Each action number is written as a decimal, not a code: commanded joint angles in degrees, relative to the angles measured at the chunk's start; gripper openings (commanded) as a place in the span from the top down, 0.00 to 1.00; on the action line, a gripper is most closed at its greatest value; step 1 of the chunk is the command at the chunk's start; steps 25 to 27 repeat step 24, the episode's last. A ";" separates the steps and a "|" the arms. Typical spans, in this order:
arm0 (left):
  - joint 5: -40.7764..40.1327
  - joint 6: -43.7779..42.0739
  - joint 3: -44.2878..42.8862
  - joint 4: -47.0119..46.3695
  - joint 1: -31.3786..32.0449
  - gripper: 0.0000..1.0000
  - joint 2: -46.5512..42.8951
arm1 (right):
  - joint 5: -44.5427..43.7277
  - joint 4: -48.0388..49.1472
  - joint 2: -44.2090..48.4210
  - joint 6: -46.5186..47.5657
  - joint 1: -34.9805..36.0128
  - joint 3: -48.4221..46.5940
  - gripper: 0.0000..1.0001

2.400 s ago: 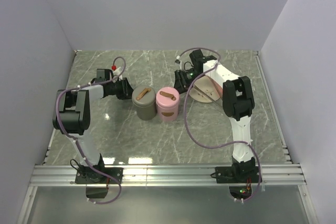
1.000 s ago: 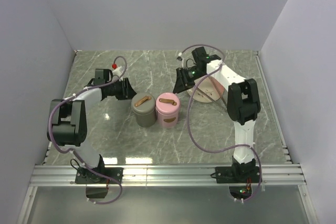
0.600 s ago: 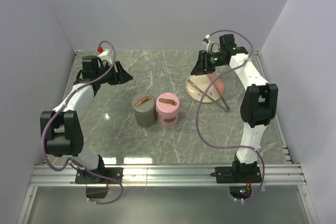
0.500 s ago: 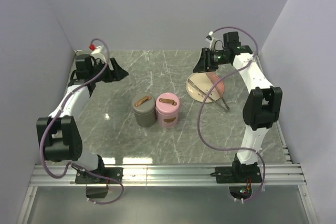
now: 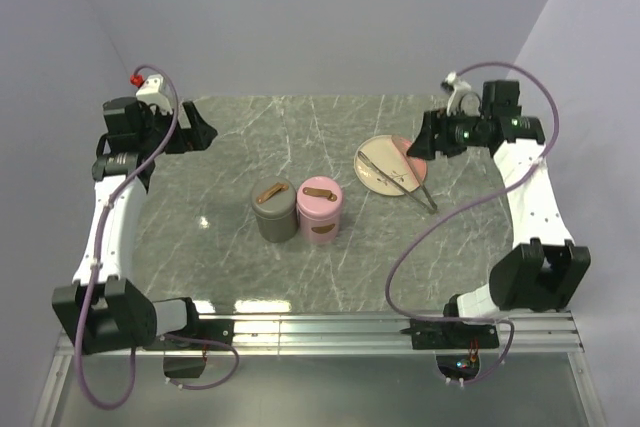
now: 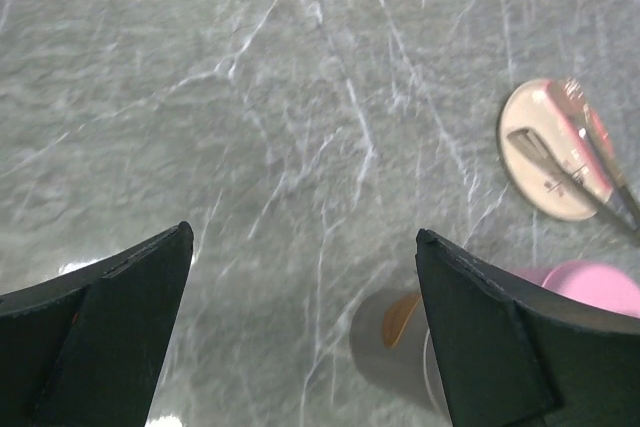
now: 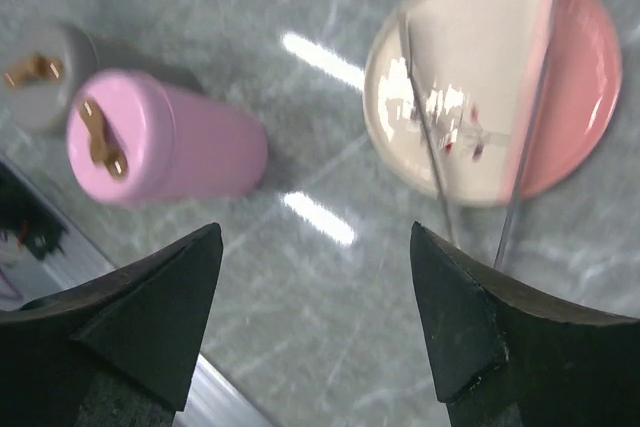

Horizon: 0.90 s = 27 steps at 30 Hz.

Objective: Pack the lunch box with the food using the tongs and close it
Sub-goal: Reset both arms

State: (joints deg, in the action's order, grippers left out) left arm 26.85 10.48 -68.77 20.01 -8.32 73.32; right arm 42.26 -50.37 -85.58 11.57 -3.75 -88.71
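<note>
Three pale lilac walls close the grey-green marble table at the top, left and right of the top view, and a metal rail runs along its bottom edge. Bare marble lies in the upper middle and across the lower half. The left gripper hangs at the upper left corner and the right gripper at the upper right, above the plate's right rim. Both have their fingers spread wide with nothing between them.

The pink lunch box stands upright at the centre, lid on, its brown strap lying roughly left to right. A grey canister stands close on its left; whether they touch I cannot tell. The plate, cream and pink, lies to the upper right. The tongs rest across it, long axis running upper left to lower right, arms apart over the plate and meeting beyond its lower right rim. Tiny reddish specks show on the plate, too small to identify
</note>
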 commanded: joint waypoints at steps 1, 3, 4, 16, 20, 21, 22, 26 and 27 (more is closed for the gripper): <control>-2.68 -5.45 1.62 7.14 -0.03 0.01 -6.60 | -3.24 -3.15 6.54 5.47 0.14 8.43 0.17; -1.64 -7.56 3.46 10.11 -0.03 0.01 -9.49 | -3.94 -4.55 9.19 6.53 0.14 11.35 0.17; -0.58 -8.71 3.82 11.44 -0.12 0.01 -10.12 | -4.55 -4.82 11.55 7.58 0.14 13.45 0.16; -4.88 -12.94 10.49 14.80 0.14 0.01 -13.55 | -11.68 -3.24 23.00 11.98 0.58 25.95 0.16; -8.02 -10.84 12.08 13.22 1.01 0.01 -14.87 | -12.90 -1.58 25.28 11.11 2.24 28.15 0.16; -8.48 -8.57 12.08 13.65 1.46 0.01 -14.61 | -12.90 -1.40 25.72 10.75 2.60 28.76 0.16; -8.74 -8.63 11.82 14.00 1.81 0.01 -14.43 | -12.90 -1.31 25.90 10.58 3.13 28.94 0.16; -9.80 -9.07 11.64 13.83 2.43 0.01 -14.87 | -12.56 -1.14 26.17 10.05 3.48 28.94 0.16; -9.80 -9.07 11.64 13.83 2.43 0.01 -14.87 | -12.56 -1.14 26.17 10.05 3.48 28.94 0.16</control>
